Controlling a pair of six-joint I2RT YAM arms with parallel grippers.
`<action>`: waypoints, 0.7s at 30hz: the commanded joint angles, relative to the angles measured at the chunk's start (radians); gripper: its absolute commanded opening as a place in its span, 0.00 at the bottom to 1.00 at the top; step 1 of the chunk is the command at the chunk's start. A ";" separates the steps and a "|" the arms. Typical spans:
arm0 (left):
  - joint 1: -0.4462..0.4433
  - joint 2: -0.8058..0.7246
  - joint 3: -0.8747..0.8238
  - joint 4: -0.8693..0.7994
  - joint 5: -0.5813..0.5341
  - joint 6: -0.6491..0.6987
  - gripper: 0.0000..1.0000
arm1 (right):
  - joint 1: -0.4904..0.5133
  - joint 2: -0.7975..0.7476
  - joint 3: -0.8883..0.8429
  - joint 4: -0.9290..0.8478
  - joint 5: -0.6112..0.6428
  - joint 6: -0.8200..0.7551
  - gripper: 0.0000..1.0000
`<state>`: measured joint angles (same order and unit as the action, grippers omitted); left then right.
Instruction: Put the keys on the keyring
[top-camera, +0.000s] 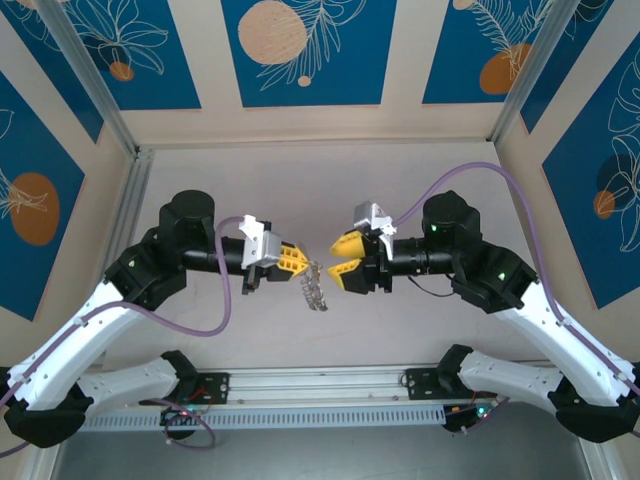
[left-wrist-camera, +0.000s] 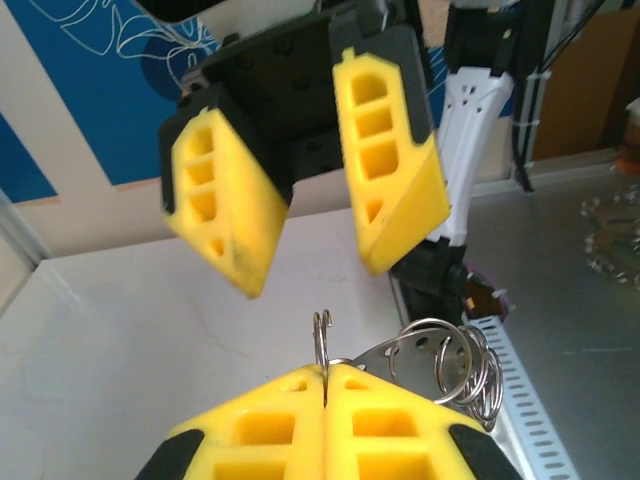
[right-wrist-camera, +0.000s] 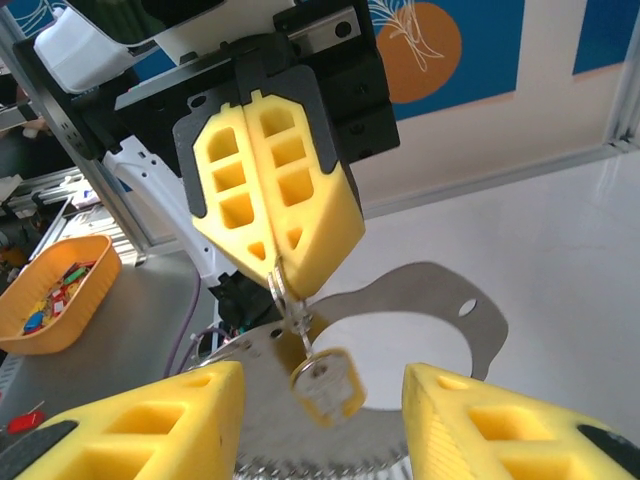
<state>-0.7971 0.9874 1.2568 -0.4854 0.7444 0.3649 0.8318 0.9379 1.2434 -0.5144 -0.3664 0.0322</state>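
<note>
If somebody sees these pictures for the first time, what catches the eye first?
The bright yellow fingers of the two grippers, facing each other above the middle of the table. The left gripper is shut on a small wire ring, while the right gripper stands open opposite it. From that ring a pale key dangles in front of the wide grey keyring.

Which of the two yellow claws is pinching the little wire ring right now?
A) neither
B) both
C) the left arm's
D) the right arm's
C: the left gripper is shut on the wire ring, while the right gripper stands open opposite it, its fingers apart and not touching the ring.
</note>
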 joint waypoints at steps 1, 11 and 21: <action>-0.008 -0.005 0.010 0.089 0.098 -0.065 0.00 | 0.010 0.015 0.025 0.083 -0.030 -0.054 0.44; -0.007 0.019 0.015 0.130 0.113 -0.104 0.00 | 0.010 0.025 0.008 0.111 -0.100 -0.084 0.39; -0.006 0.028 0.003 0.163 0.093 -0.119 0.00 | 0.010 0.025 -0.017 0.135 -0.142 -0.071 0.34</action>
<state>-0.7971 1.0054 1.2568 -0.3809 0.8234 0.2623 0.8356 0.9611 1.2404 -0.4183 -0.4709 -0.0345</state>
